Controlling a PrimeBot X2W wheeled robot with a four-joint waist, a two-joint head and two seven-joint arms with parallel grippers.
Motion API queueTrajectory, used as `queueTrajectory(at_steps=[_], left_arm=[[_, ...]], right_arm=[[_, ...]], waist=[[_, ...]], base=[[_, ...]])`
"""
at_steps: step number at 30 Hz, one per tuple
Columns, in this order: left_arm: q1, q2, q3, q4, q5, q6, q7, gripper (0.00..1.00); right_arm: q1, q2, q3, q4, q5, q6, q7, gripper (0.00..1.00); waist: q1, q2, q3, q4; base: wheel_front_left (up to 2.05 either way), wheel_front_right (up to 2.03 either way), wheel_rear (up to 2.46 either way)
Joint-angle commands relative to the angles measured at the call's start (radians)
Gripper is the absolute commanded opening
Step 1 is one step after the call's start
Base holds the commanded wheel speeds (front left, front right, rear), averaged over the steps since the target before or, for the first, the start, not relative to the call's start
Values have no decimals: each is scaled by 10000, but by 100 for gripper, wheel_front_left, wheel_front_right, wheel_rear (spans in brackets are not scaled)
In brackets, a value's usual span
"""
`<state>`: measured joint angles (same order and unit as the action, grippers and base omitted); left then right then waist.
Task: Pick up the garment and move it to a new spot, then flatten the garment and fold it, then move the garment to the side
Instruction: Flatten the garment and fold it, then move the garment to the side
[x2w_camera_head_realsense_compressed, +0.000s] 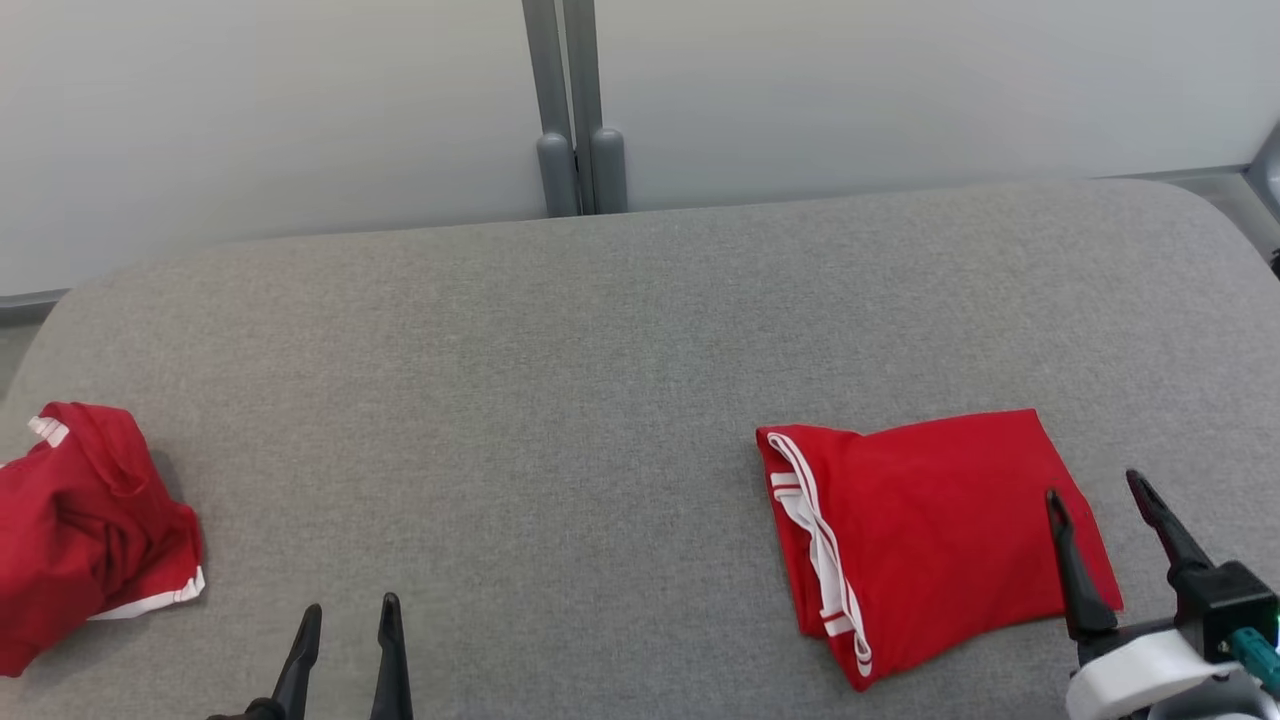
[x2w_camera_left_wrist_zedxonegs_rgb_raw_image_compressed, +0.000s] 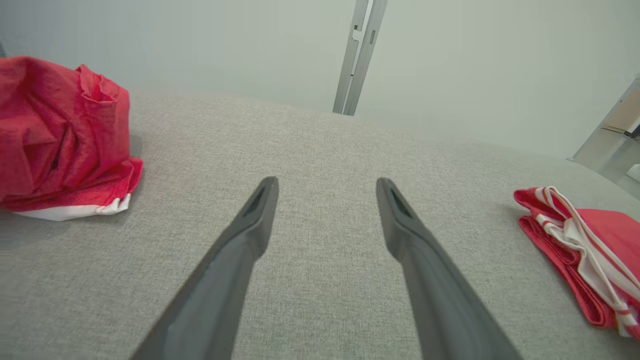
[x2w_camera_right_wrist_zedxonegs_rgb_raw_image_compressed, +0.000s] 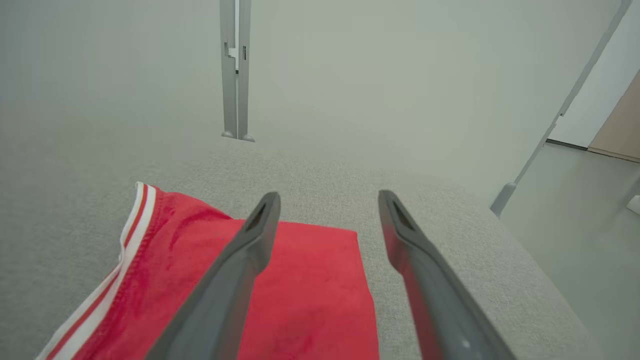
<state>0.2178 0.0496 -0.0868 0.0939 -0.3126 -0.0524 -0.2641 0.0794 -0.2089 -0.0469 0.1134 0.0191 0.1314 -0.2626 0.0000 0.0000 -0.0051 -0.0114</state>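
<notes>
Left fingers (x2w_camera_head_realsense_compressed: 389, 650) are fully open with nothing in them, low at 7 o'clock over the bare grey surface (x2w_camera_head_realsense_compressed: 560, 380). Right fingers (x2w_camera_head_realsense_compressed: 1072, 560) are spread wide and empty too, straddling the 4 o'clock edge of the folded red garment (x2w_camera_head_realsense_compressed: 930, 530), one over cloth, one over the surface. That garment lies at 4 o'clock; a crumpled red garment (x2w_camera_head_realsense_compressed: 90, 520) sits out at 8 o'clock.

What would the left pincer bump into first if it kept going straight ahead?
Nothing nearby: the left pincer points over bare grey cushion, between the crumpled garment and the folded garment. Probably the wall by the post comes first, though depth is unclear.
</notes>
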Motion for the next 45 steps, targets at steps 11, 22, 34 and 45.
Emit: queueTrajectory(at_steps=[11, 22, 34, 45], left_arm=[[52, 21, 352, 2, 442, -338, 0, 100], [-131, 21, 359, -101, 611, -448, 0, 100], [-523, 21, 159, 78, 669, -577, -2, 100], [-945, 21, 171, -81, 598, -479, 0, 100]], right_arm=[[411, 355, 23, -79, 24, -16, -28, 100], [-374, 82, 107, 288, 1088, -15, -27, 100], [-3122, -1978, 1797, 4868, 2524, -15, 3500, 100], [-4479, -1872, 2293, 6307, 3665, -15, 3462, 0]], waist=[[0, 0, -319, 440], [0, 0, 111, 176], [0, 0, 708, 618], [0, 0, 1529, 789]], base=[[0, 0, 0], [0, 0, 0], [0, 0, 0], [0, 0, 0]])
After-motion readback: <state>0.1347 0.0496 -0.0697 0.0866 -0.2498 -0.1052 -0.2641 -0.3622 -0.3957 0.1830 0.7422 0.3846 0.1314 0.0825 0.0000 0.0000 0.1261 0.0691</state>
